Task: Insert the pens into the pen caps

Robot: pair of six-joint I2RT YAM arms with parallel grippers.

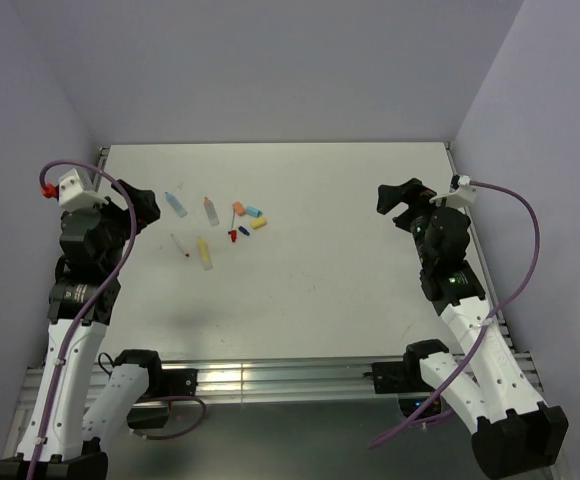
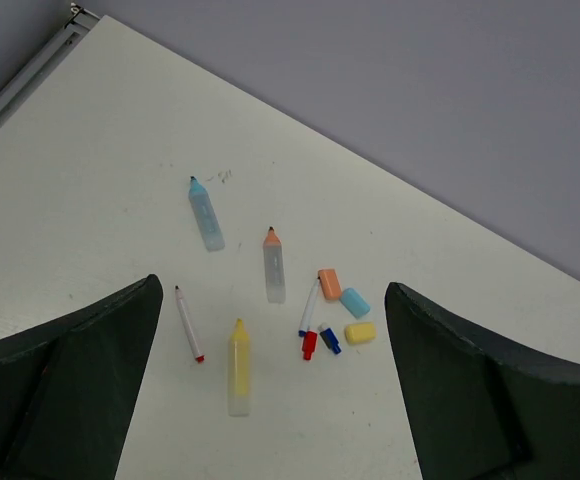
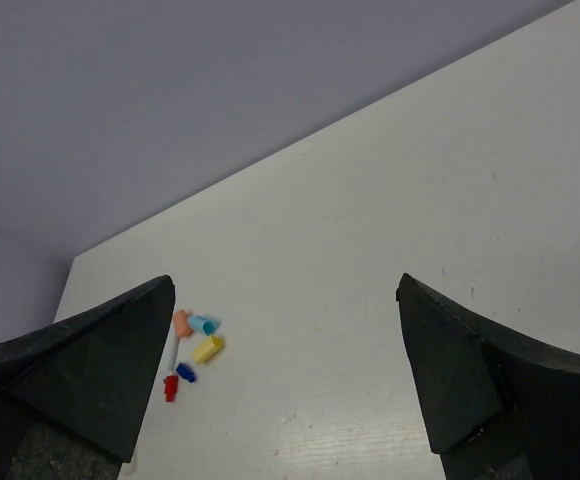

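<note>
The pens lie on the white table, left of centre: a blue-tinted pen, an orange-tipped pen, a yellow pen, a thin red-tipped stick and a thin blue-tipped stick. The caps cluster just right of them: orange, light blue, yellow, red and dark blue. My left gripper is open and empty, raised left of the pens. My right gripper is open and empty, far right.
The white table has a metal rail along its left edge and purple-grey walls behind and at both sides. Purple cables loop from both arms. Small pen marks show on the table near the blue-tinted pen.
</note>
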